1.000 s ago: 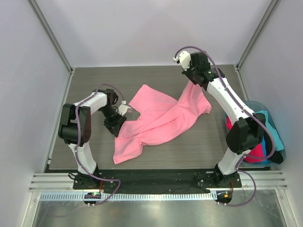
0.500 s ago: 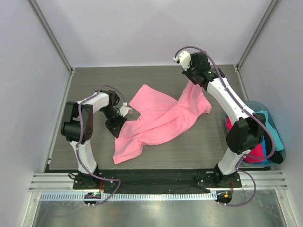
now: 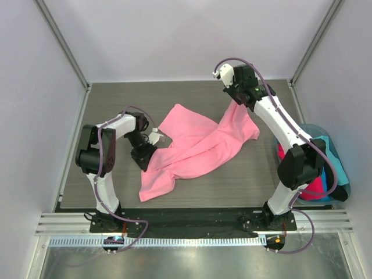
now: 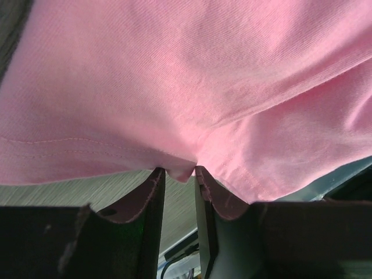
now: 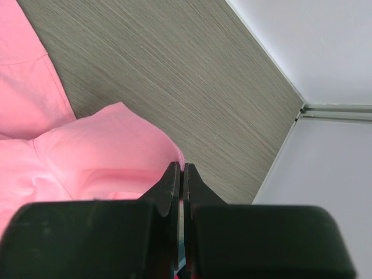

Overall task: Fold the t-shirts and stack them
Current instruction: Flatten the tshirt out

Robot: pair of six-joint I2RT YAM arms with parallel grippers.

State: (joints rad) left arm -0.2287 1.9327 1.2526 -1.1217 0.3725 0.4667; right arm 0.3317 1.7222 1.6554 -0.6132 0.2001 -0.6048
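A light pink t-shirt lies crumpled across the middle of the table. My left gripper is low at its left hem. In the left wrist view the jaws stand narrowly open, with a small nub of the pink hem dipping between the tips and the table showing through the gap below. My right gripper is raised at the far right corner of the shirt. In the right wrist view it is shut on the edge of the pink cloth, which hangs from it.
A light-blue tub stands off the table's right edge beside the right arm, with hot pink and teal cloth in it. White walls and metal posts close in the table at the back and sides.
The left jaws have narrowed around the shirt's left hem, and the left wrist has shifted slightly. The right arm and the shirt have held still.
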